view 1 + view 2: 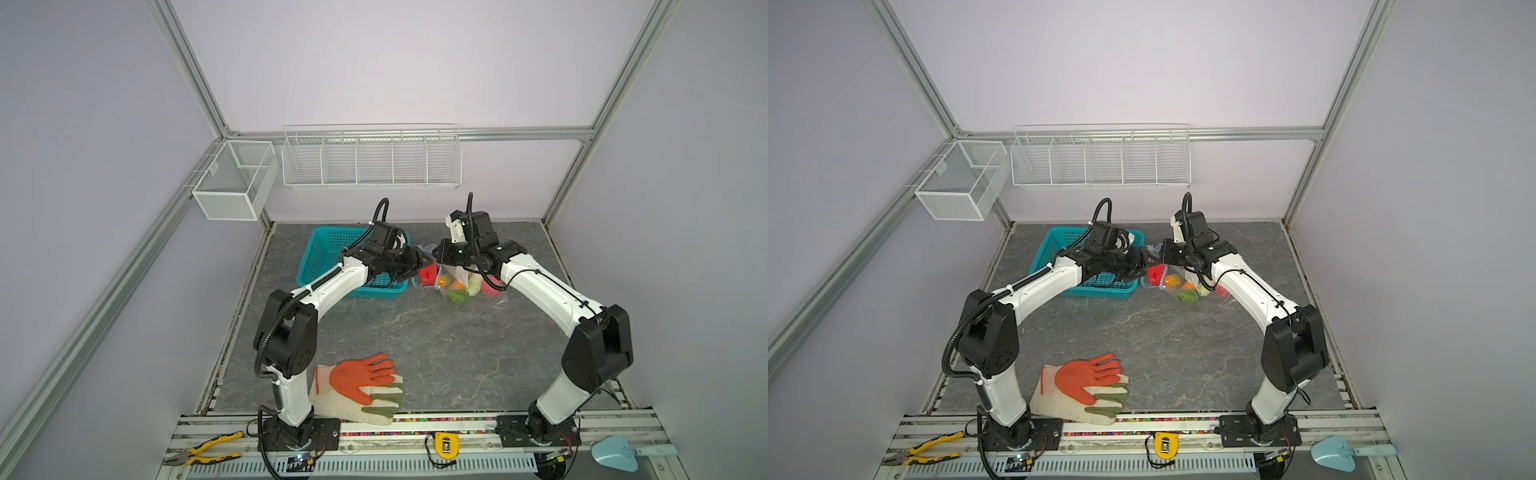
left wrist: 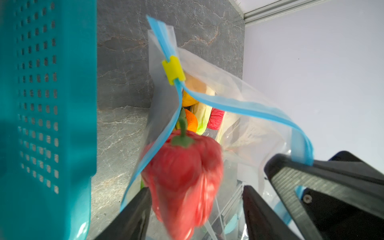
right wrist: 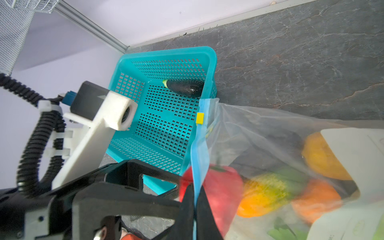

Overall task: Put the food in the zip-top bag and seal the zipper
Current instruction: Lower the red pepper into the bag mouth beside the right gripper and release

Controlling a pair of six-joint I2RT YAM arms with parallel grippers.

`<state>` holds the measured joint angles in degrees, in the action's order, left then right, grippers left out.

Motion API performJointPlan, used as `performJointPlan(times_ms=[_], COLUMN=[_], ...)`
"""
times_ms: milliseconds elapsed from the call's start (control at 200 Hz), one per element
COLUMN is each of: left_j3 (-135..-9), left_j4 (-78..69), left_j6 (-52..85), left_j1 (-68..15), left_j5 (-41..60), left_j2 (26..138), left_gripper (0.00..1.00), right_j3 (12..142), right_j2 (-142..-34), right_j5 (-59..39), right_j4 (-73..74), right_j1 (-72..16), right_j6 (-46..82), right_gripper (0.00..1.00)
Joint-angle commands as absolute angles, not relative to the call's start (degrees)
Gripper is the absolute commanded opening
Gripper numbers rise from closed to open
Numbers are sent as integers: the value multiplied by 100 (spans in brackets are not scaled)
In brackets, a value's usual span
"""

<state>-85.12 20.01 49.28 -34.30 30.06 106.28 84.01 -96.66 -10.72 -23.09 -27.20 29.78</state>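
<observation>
The zip-top bag (image 1: 471,291) lies right of the teal basket, its mouth held up and open. My right gripper (image 3: 194,187) is shut on the light blue zipper (image 3: 199,158) strip; the yellow slider (image 2: 173,69) sits near the strip's far end. My left gripper (image 2: 196,190) is open at the bag's mouth. A red toy pepper (image 2: 182,166), blurred, hangs between its spread fingers, clear of at least one. Orange, yellow, green and white food pieces (image 3: 270,191) lie inside the bag. A dark eggplant (image 3: 185,87) lies in the basket (image 3: 166,133).
The teal basket (image 1: 328,253) stands under my left arm at the back left. Orange-and-white gloves (image 1: 361,386) lie near the front edge. Pliers (image 1: 203,453), a yellow tape measure (image 1: 446,444) and a light blue trowel (image 1: 623,453) rest on the front rail. White wire baskets (image 1: 370,162) hang on the walls.
</observation>
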Motion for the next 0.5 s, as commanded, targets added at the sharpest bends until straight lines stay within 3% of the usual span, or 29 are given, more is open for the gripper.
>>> performJointPlan(times_ms=[0, 495], left_j3=[-8595, -8833], left_j4=[2000, 3206], left_j6=[4931, 4066], left_j1=[-3480, -3095], left_j5=[3037, 2314], left_j2=[10673, 10129], left_gripper=[73, 75], right_j3=[8456, 8428], right_j2=[-9571, -9545], right_j5=[-1063, -1054], right_j4=[-2267, -2275], right_j1=[-2750, -2727], right_j6=[2980, 2944], right_gripper=[7, 7])
